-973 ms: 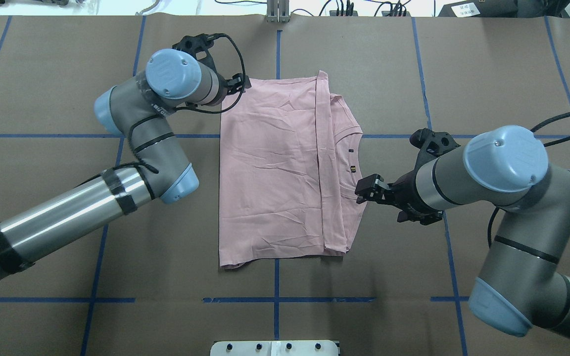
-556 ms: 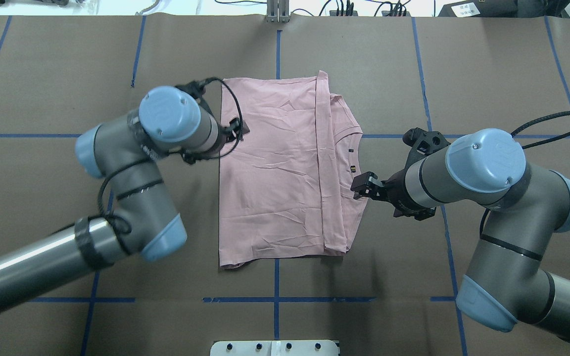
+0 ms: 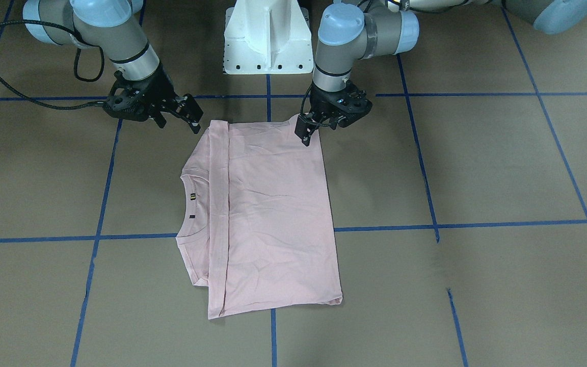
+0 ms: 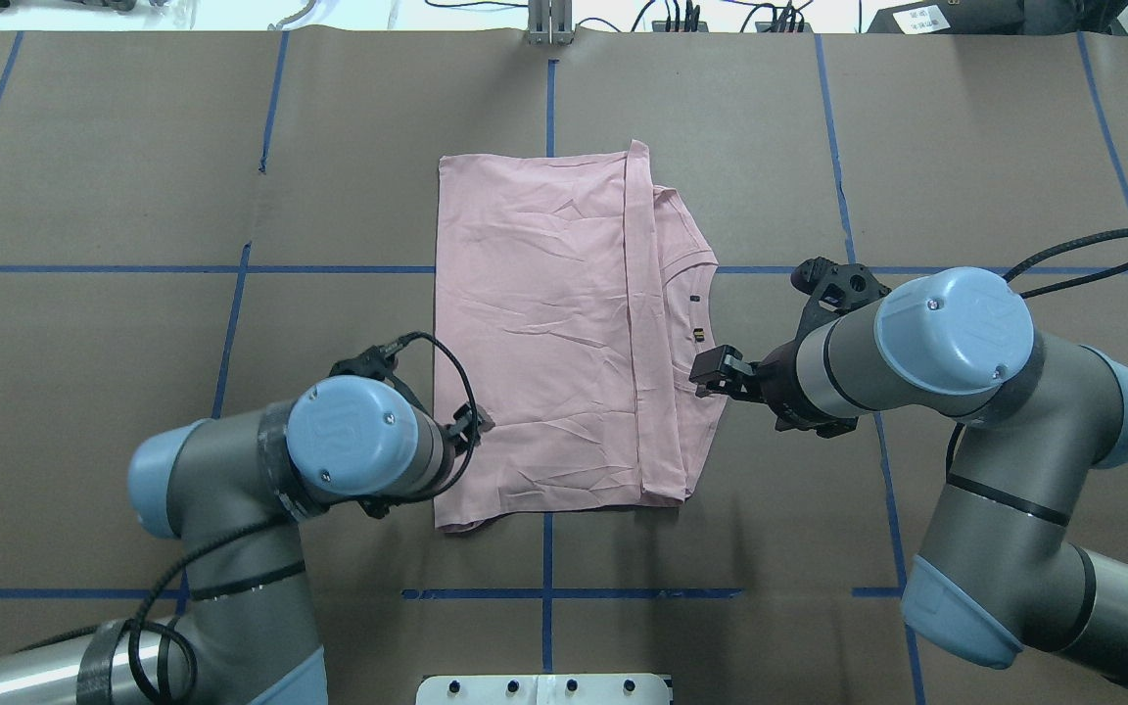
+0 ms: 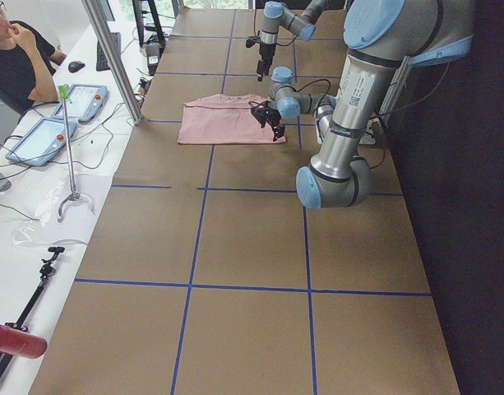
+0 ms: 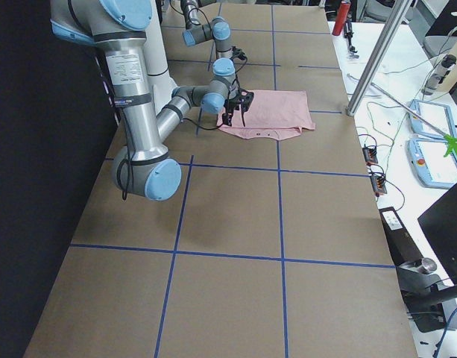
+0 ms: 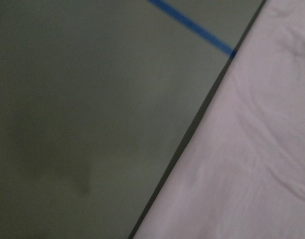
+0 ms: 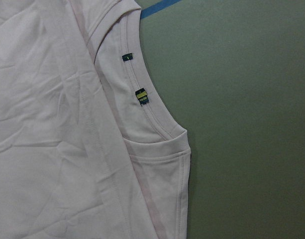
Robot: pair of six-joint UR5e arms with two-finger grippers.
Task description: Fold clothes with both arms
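Observation:
The pale pink T-shirt (image 4: 544, 333) lies folded flat on the brown table, plain side up, with its collar and small tags (image 8: 141, 95) on my right. It also shows in the front view (image 3: 273, 204). My left gripper (image 4: 478, 424) hovers at the shirt's near left edge, looks open and holds nothing; in the front view (image 3: 305, 136) it points down over that corner. Its wrist view shows only the shirt's edge (image 7: 252, 164). My right gripper (image 4: 704, 374) is open and empty, just off the shirt's right edge beside the collar.
The white pedestal (image 3: 268, 41) stands behind the shirt at my side. Blue tape lines (image 4: 546, 587) cross the table. A black cable (image 4: 1093, 240) loops off my right arm. A seated person (image 5: 17, 58) and tablets are beyond the far edge.
My left arm has swept along the shirt's left edge from its far corner to its near corner. My right gripper has stayed beside the collar. The shirt has not moved.

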